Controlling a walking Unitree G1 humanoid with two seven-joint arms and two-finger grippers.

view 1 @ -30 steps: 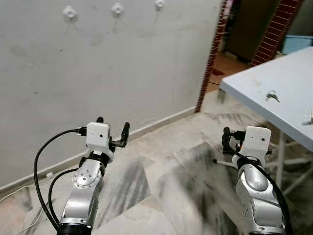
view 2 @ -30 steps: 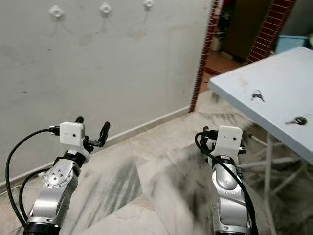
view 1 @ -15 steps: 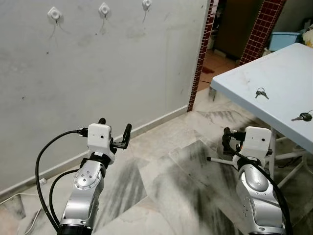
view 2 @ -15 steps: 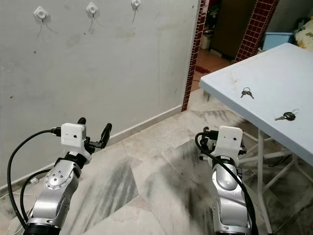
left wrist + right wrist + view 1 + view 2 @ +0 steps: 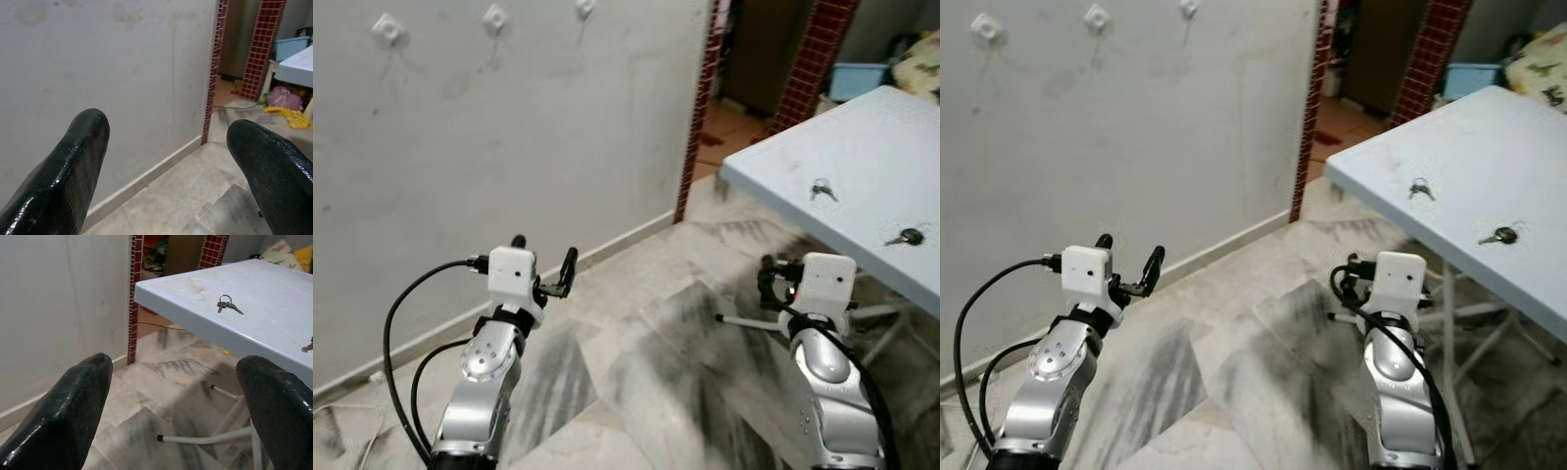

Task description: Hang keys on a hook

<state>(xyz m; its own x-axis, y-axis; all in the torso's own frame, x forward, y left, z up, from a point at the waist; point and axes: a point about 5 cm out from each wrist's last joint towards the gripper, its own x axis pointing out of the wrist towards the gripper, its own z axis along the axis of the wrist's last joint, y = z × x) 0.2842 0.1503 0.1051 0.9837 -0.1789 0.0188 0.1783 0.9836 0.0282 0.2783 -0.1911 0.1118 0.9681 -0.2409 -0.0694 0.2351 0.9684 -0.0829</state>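
Two sets of keys lie on the light blue table (image 5: pixel 862 147) at the right: a ring of keys (image 5: pixel 820 190) nearer the wall and a black-headed key (image 5: pixel 904 237) closer to the table's near edge. The ring of keys (image 5: pixel 227 305) also lies ahead of the right wrist camera. Three white hooks (image 5: pixel 494 17) are fixed high on the grey wall at the upper left. My left gripper (image 5: pixel 542 266) is held open at chest height with nothing in it. My right gripper (image 5: pixel 771 279) is open too, low beside the table.
A red-tiled doorway (image 5: pixel 705 88) opens between the wall and the table, with a blue tub (image 5: pixel 860 80) beyond. White table legs (image 5: pixel 862 313) stand on the marble floor by my right arm. A skirting board (image 5: pixel 607 250) runs along the wall's foot.
The camera has swung to the right and a little closer: the hooks slid toward the upper left corner and the table with both key sets came into fuller view. The arms keep their pose.
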